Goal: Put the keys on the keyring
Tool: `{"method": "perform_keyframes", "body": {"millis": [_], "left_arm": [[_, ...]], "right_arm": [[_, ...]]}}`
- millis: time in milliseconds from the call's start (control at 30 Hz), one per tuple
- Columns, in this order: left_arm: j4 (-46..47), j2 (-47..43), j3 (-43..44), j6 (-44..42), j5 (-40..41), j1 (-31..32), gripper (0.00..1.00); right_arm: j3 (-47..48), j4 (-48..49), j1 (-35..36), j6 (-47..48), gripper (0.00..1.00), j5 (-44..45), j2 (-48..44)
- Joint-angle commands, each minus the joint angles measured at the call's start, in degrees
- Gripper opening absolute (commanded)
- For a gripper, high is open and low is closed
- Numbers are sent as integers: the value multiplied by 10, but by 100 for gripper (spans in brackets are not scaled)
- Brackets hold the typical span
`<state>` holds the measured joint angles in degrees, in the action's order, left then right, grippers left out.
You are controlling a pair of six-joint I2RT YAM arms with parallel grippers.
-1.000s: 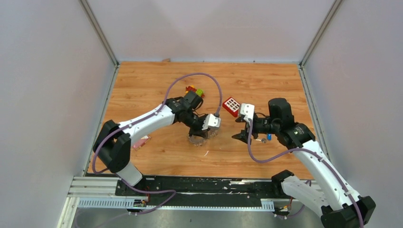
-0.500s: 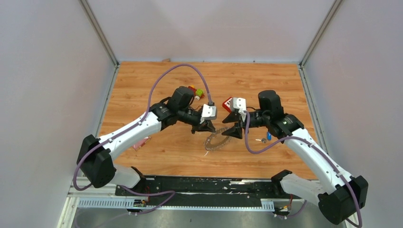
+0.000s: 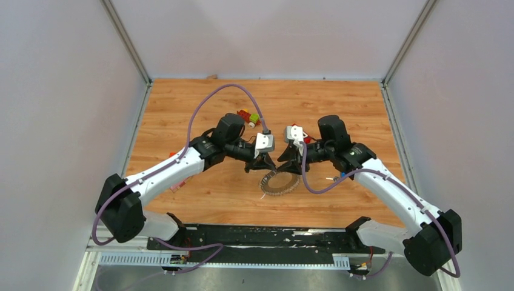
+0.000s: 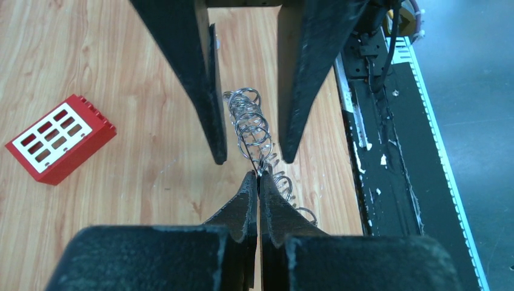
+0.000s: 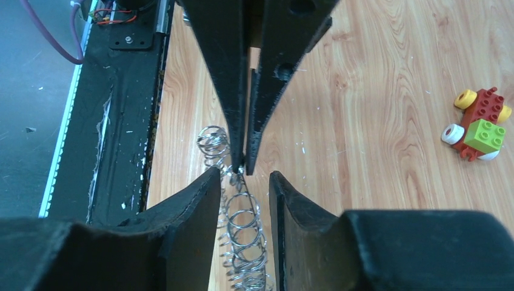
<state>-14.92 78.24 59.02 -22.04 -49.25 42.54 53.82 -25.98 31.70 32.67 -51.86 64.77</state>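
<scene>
Pinches the keyring by one wire loop on its far rim with the left tool, fingers pressed together. Straddles the same rim from the opposite side with the right tool, fingers spread partway, coils between them, contact unclear. Meets tip to tip over the middle of the bench, ring just below both tools.

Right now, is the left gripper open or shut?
Shut. The left gripper has its fingertips pressed together, pinching the wire of the keyring.
</scene>
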Motion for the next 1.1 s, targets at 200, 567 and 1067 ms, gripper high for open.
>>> {"method": "perform_keyframes", "body": {"millis": [200,567,1067], "left_arm": [[45,-40,-10,14,-29,7,0],[53,-42,-15,13,-30,10,0],[85,-41,-24,39,-26,11,0]], "right_arm": [[-7,24,2,1,29,25,7],[-7,22,2,3,20,20,15],[-10,22,12,7,12,17,27]]}}
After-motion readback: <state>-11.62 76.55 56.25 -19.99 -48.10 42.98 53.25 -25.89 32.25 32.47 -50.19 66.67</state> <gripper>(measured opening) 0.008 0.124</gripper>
